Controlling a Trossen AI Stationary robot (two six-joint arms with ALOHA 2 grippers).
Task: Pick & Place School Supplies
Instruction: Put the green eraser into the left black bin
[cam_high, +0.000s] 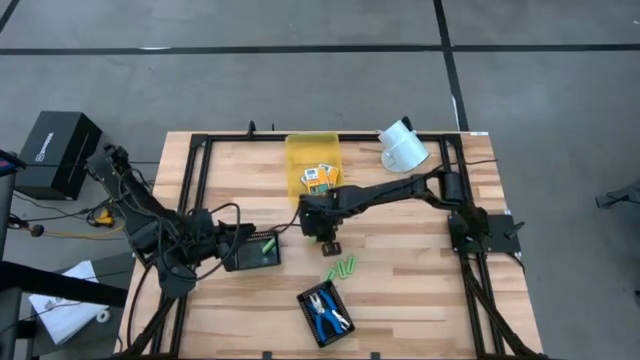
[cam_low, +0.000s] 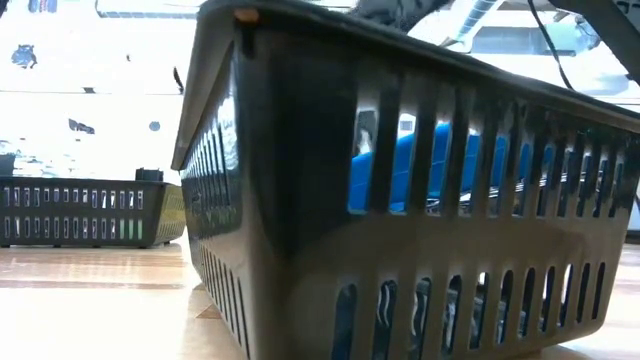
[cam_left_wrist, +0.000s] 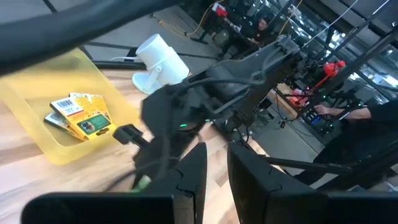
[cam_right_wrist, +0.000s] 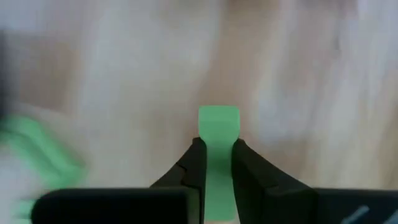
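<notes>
the translucent yellow bin (cam_high: 312, 152) sits at the far middle of the table and holds the yellow-orange printed boxes (cam_high: 321, 178) — the left wrist view shows them stacked loosely against one wall (cam_left_wrist: 81, 116). a black tray (cam_high: 325, 313) near the front edge holds the blue-handled scissor-like tools (cam_high: 328, 314); in the low view its slotted wall (cam_low: 300, 200) fills most of the frame, with blue showing through the slots. a second black tray (cam_high: 255, 251) lies at the left, under the left arm, with a bit of green visible inside.

the table (cam_high: 400, 300) is pale butcher-block wood in a black frame, standing on a grey concrete floor. a white fixture (cam_high: 403, 147) stands at the far right corner and a black box (cam_high: 55, 150) sits off the table to the left.

the right gripper (cam_high: 330, 246) reaches over the table's middle, fingers closed on a light-green stick (cam_right_wrist: 218, 134) held upright between them. more green sticks (cam_high: 342, 268) lie loose on the wood just beside it, between the bin and the scissors tray.

the left gripper (cam_left_wrist: 212, 180) hangs over the left tray, fingers nearly together with a narrow gap; nothing is seen between them. from its wrist view the right arm blocks much of the table.
</notes>
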